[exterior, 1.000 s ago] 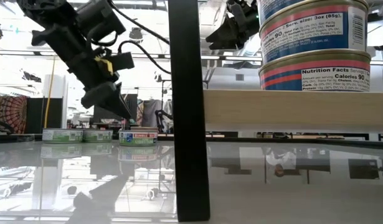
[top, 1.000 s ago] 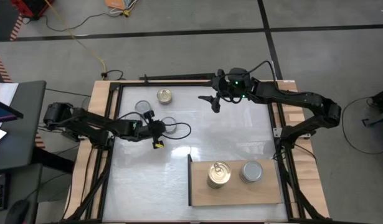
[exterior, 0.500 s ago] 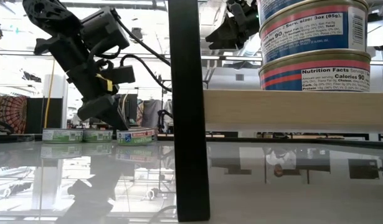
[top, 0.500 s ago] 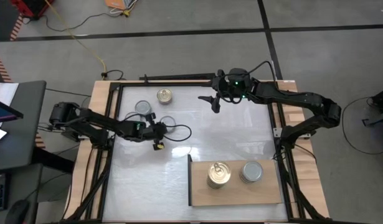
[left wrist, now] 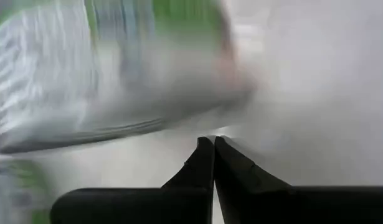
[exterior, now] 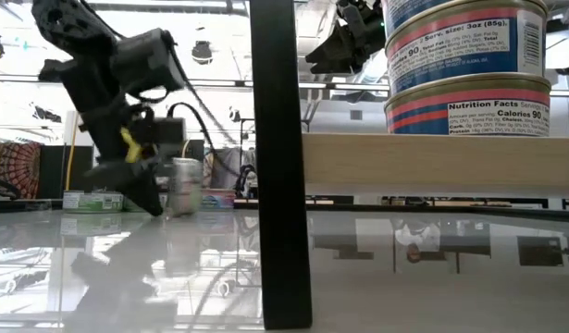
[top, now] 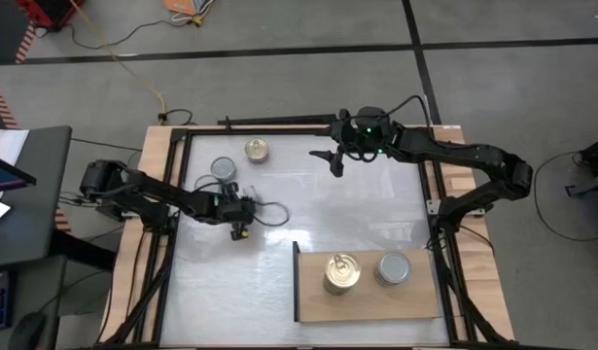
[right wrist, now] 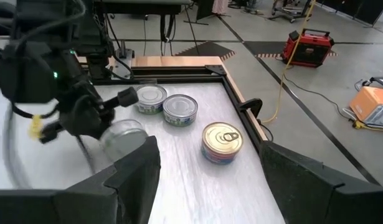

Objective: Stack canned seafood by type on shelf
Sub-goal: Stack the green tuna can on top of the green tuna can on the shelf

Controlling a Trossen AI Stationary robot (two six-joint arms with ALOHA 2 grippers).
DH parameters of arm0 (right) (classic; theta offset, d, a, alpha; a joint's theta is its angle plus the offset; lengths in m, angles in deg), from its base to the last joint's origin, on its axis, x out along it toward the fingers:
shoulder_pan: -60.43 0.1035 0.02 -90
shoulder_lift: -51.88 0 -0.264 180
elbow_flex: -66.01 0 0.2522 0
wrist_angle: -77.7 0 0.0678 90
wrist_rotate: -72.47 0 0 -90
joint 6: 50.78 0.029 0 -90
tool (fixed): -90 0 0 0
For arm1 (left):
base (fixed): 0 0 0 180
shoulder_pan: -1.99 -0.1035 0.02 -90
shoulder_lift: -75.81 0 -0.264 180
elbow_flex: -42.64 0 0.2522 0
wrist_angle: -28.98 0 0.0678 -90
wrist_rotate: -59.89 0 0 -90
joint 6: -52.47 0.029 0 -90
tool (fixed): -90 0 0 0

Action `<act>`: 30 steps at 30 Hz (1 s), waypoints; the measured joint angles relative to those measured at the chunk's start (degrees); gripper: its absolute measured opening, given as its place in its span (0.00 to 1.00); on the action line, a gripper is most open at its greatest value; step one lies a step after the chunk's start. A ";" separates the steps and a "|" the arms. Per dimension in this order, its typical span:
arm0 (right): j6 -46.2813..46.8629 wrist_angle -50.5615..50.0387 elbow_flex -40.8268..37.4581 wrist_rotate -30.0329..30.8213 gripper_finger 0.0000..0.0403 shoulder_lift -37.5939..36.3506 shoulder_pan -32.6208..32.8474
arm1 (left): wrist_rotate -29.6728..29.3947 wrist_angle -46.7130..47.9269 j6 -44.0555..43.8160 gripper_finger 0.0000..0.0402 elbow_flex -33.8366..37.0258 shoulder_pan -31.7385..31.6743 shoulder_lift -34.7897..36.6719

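Observation:
My left gripper [top: 238,226] is shut and low over the table's left half, seen also in the low view [exterior: 147,199]. Just beyond its tips a silver-lidded can [exterior: 184,185] stands tipped up on its rim, blurred; the right wrist view shows the same can [right wrist: 122,134]. Two silver cans [right wrist: 151,98] [right wrist: 180,109] and a gold-lidded can [top: 258,150] lie flat near the far left corner. The shelf [top: 415,301] carries a gold stack [top: 341,272] and a silver stack [top: 393,268]. My right gripper [top: 330,156] hovers open above the far middle. My left gripper has its shut fingertips [left wrist: 213,149] slanting down from the table's left at the tipped can's label side [left wrist: 135,93]. The can rests on its lower rim on the table, lid side raised. Blur keeps me from telling whether the tips touch it.
The shelf's dark upright end panel [exterior: 279,162] stands between the left-hand cans and the board. Wooden rails [top: 158,156] frame the table. Bare white tabletop [top: 357,209] lies between the arms. A cable loops off the left wrist [top: 269,212].
My left gripper has come down to the tabletop and shifted slightly toward the table's left and near edge, staying shut. The silver can beside it, lying flat a second ago, has tipped up onto its rim and moved with the gripper.

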 joint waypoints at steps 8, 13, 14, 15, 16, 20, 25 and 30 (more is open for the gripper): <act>0.04 -0.07 0.00 -0.02 0.75 0.00 0.00 | 0.40 2.07 -1.77 0.00 -0.15 0.06 0.12; 0.11 -0.04 0.00 0.00 0.75 0.00 0.00 | 0.60 2.79 -1.94 0.00 -0.19 0.34 0.14; 0.15 -0.04 0.00 0.01 0.75 0.00 0.00 | 0.60 3.12 -1.95 0.00 -0.19 0.40 0.15; 0.15 -0.04 0.00 -0.01 0.75 0.00 0.00 | 0.63 3.57 -1.97 0.00 -0.19 0.41 0.34; 0.15 -0.04 0.00 -0.02 0.75 0.00 0.00 | 0.70 4.21 -2.14 0.00 -0.19 0.41 0.67; 0.15 -0.04 0.00 0.00 0.75 0.00 0.00 | 1.20 6.69 -3.16 0.00 -0.19 0.45 2.61; 0.15 -0.04 0.00 -0.02 0.75 0.00 0.02 | 3.55 11.28 -4.70 0.00 -1.50 0.48 5.85; 0.13 -0.33 0.00 -0.01 0.75 0.00 0.02 | 4.12 11.82 -4.70 0.00 -2.21 0.98 8.96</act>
